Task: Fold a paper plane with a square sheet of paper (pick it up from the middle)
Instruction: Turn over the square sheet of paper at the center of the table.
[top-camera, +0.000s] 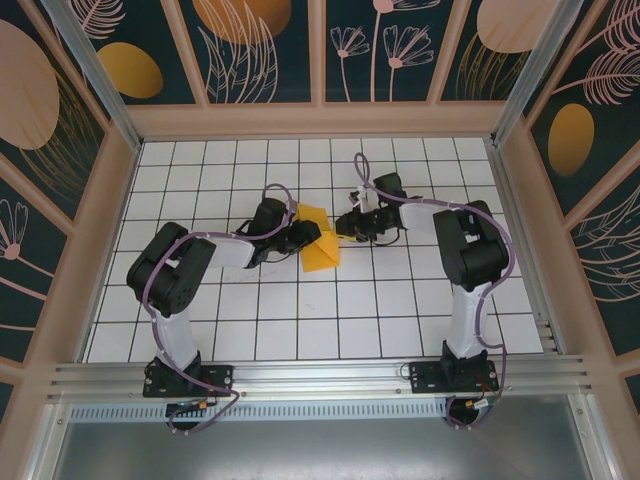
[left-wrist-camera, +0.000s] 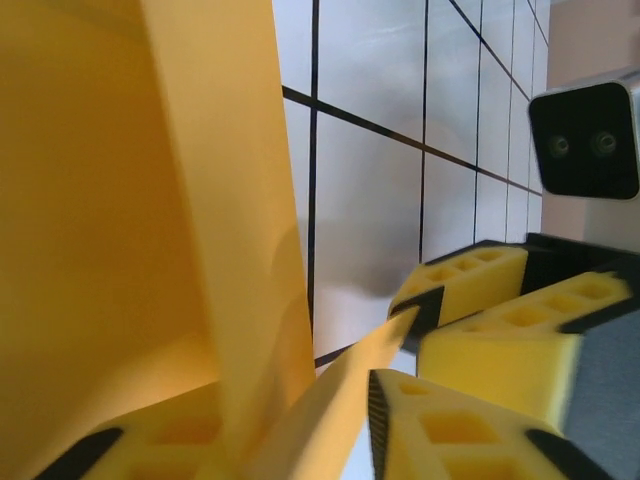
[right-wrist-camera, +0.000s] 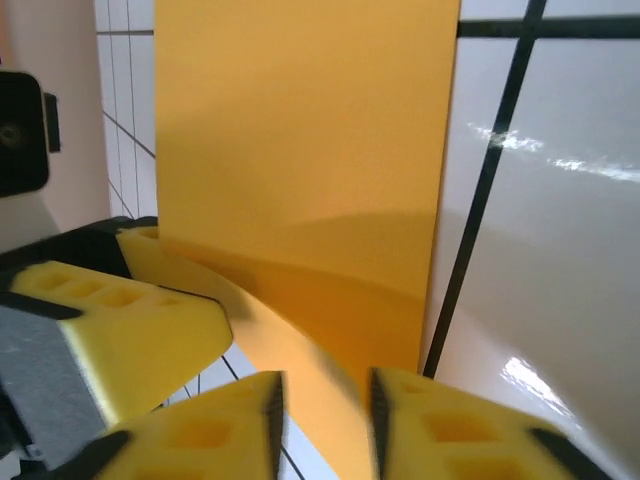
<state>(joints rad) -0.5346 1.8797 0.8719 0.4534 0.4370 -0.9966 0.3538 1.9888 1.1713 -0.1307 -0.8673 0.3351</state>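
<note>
Seen from above, your left claw (top-camera: 300, 236) reaches in from the left with its jaws around the paper's left edge. They do not pinch it yet. The paper (top-camera: 320, 248) is folded and stands partly up off the table (top-camera: 400, 320), mid-table between both claws, its long axis running far to near. Your right claw (top-camera: 347, 224) meets its far right edge, jaws slightly spread with the sheet in the gap. Both claws look equally near, so the next fold likely turns on a left-to-right line.
</note>
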